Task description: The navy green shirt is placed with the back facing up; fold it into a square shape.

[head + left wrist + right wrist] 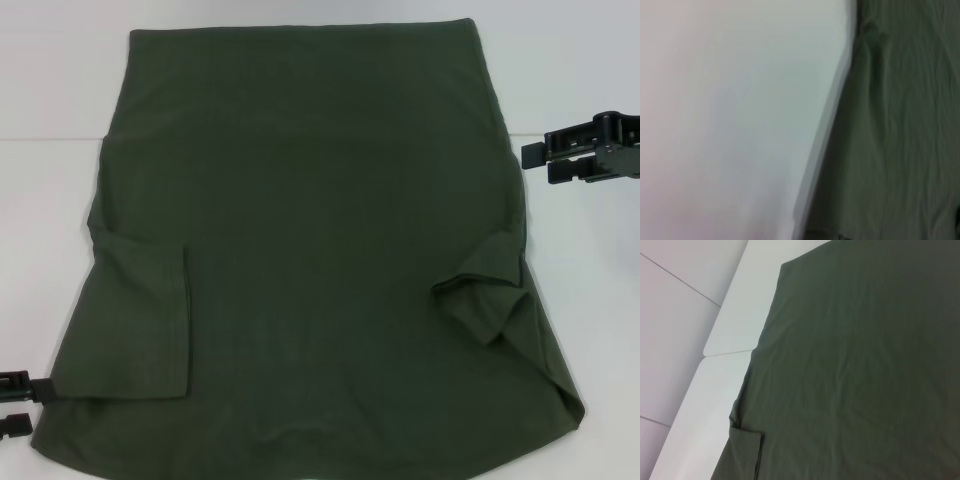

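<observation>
Nearest the head camera, at about seven o'clock in its view, the black left gripper (18, 403) pokes in from the edge, its two fingers apart with nothing between them, their tips just beside the lower left corner of the shirt. Spread across most of the white table (50, 90) lies the large, plain dark olive-green short-sleeved shirt (310, 230) of soft matte fabric, flat and reaching from twelve o'clock down to six. Both sleeves are turned inward onto the body: the left sleeve (140, 320) lies as a smooth rectangular flap at eight o'clock, while the right sleeve (490, 290) at four o'clock is bunched and creased. At three o'clock the black right gripper (538, 160) hangs just off the shirt's right edge, fingers narrowly parted and holding nothing. From the left wrist camera the shirt's rippled edge (900, 130) meets bare table (730, 120). From the right wrist camera the cloth (860, 360) fills most of the picture, one folded sleeve (747, 452) lying on it, with the table's rounded corner (727, 335) and a pale floor (670, 320) beyond.
</observation>
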`<state>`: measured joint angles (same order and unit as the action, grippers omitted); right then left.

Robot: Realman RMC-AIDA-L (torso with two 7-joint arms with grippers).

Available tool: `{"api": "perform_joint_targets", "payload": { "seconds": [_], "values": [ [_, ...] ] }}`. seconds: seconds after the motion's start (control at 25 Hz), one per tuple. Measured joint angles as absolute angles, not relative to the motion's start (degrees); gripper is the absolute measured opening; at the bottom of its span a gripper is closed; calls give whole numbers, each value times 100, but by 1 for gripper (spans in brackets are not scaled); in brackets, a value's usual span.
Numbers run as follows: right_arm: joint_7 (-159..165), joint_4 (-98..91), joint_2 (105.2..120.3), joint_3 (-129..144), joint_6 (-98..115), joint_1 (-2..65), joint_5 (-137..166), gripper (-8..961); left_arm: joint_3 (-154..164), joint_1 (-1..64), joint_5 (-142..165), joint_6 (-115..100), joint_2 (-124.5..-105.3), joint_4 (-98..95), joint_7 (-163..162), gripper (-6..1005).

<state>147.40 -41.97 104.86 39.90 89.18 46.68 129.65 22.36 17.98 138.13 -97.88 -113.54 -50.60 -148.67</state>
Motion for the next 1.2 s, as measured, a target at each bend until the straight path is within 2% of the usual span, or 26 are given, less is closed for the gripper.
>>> {"api": "perform_joint_targets", "payload": {
  "seconds": [0.72,1.2],
  "values": [
    [14739,-4192,10485,3990,8915,4635,12954,586,2334,1797,13969,-9376,-11428,-4832,-14894,616],
    [14739,-4192,10479,3984,8927,4619,12955,575,2362,2191,14017,-8998,-11445,-4413,-14883,616]
  ]
}}
